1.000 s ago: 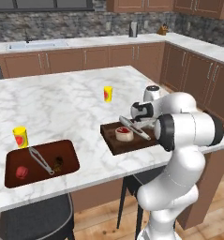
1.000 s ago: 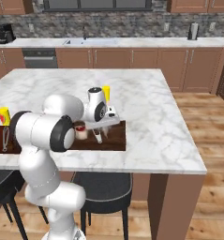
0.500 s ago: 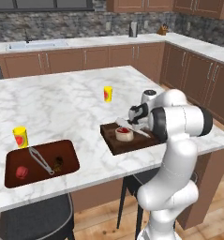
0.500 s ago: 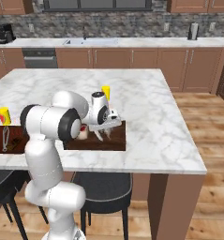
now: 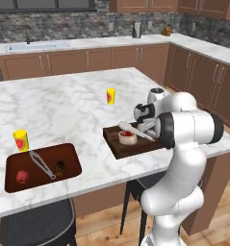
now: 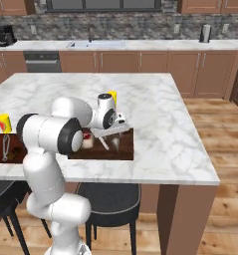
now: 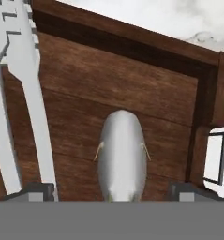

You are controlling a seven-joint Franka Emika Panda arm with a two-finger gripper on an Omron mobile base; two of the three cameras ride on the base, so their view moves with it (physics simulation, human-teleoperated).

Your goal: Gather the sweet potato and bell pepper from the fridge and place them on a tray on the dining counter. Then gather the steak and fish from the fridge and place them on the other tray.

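My gripper [image 7: 111, 191] is open, low over the right wooden tray [image 7: 132, 79] on the dining counter. A grey fish [image 7: 122, 154] lies on the tray floor between my fingertips [image 7: 36, 190], with space on both sides. The steak [image 5: 127, 138], a round piece with a red top, sits at the same tray's left end. On the left tray [image 5: 70, 153] lie the red bell pepper [image 5: 22, 176] and the dark sweet potato [image 5: 60, 166]. In the right base view my hand [image 6: 109, 118] hovers over the tray [image 6: 125, 152] and the fish [image 6: 114, 144].
Metal tongs [image 7: 19, 93] lie on the right tray beside the fish, and another pair [image 5: 42, 165] on the left tray. Two yellow cups [image 5: 21, 140] [image 5: 110, 96] stand on the marble counter [image 5: 63, 110]. Dark stools [image 6: 108, 199] stand below the counter's near edge.
The arm is still folded and its elbow has shifted only slightly, while the hand stays low over the right tray. Trays and food have not moved.
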